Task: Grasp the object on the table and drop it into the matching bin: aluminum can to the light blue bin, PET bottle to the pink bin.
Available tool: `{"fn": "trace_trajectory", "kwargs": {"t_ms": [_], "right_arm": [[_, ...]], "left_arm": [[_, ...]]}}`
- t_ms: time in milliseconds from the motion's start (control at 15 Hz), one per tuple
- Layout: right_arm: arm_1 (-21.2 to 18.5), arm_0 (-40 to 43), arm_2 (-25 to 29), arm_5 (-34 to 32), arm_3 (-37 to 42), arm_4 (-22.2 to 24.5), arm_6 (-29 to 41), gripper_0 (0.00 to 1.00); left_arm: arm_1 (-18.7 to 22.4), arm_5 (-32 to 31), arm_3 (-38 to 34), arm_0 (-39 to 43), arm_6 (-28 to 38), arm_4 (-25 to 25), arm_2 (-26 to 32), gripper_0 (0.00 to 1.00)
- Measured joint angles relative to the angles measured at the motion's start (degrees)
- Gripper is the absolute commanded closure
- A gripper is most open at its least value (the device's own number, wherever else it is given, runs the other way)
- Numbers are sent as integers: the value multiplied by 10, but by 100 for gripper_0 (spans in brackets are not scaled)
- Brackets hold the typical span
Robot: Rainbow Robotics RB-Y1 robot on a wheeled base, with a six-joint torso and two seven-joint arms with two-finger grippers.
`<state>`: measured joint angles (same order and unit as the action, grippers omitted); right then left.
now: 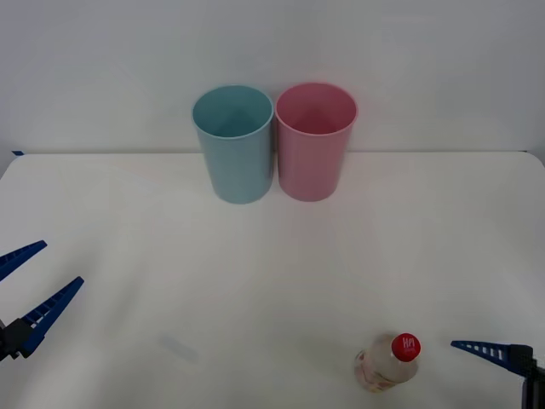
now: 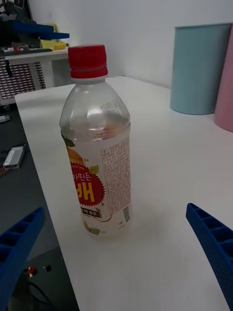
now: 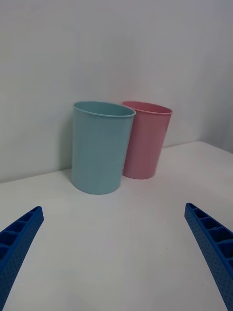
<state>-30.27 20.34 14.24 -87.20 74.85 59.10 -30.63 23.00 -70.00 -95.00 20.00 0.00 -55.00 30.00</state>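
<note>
The PET bottle (image 1: 387, 362), clear with a red cap and a whitish label with a red badge, stands upright on the white table (image 1: 272, 256) near its front edge, right of centre. My right gripper (image 2: 114, 209) is open just right of the bottle, its fingers apart and pointing toward it and not touching; one blue finger (image 1: 481, 348) shows in the front view. The light blue bin (image 1: 238, 153) and the pink bin (image 1: 313, 153) stand side by side at the back, pink on the right. My left gripper (image 1: 61, 262) hangs open and holds nothing at the front left, facing the bins.
A white wall rises right behind the bins. In the right wrist view the table's edge (image 2: 43, 160) runs close past the bottle, with dark floor and a desk of equipment (image 2: 29, 58) beyond. Bare tabletop lies between the bottle and the bins.
</note>
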Motion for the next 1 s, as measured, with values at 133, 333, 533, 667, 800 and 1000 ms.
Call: {"fn": "trace_trajectory", "kwargs": {"t_ms": [133, 333, 533, 667, 800, 1000], "right_arm": [[18, -6, -6, 6, -3, 10, -6, 0], [28, -11, -30, 31, -3, 10, -14, 0], [38, -21, -62, 56, -3, 9, -24, 0], [47, -27, -78, 70, -3, 9, -30, 0], [54, -35, -95, 87, -3, 9, -36, 0], [62, -43, -114, 109, -3, 9, -46, 0]], "left_arm": [[0, 0, 0, 0, 0, 0, 0, 0], [0, 0, 0, 0, 0, 0, 0, 0], [0, 0, 0, 0, 0, 0, 0, 0], [0, 0, 0, 0, 0, 0, 0, 0], [0, 0, 0, 0, 0, 0, 0, 0], [0, 0, 0, 0, 0, 0, 0, 0]]}}
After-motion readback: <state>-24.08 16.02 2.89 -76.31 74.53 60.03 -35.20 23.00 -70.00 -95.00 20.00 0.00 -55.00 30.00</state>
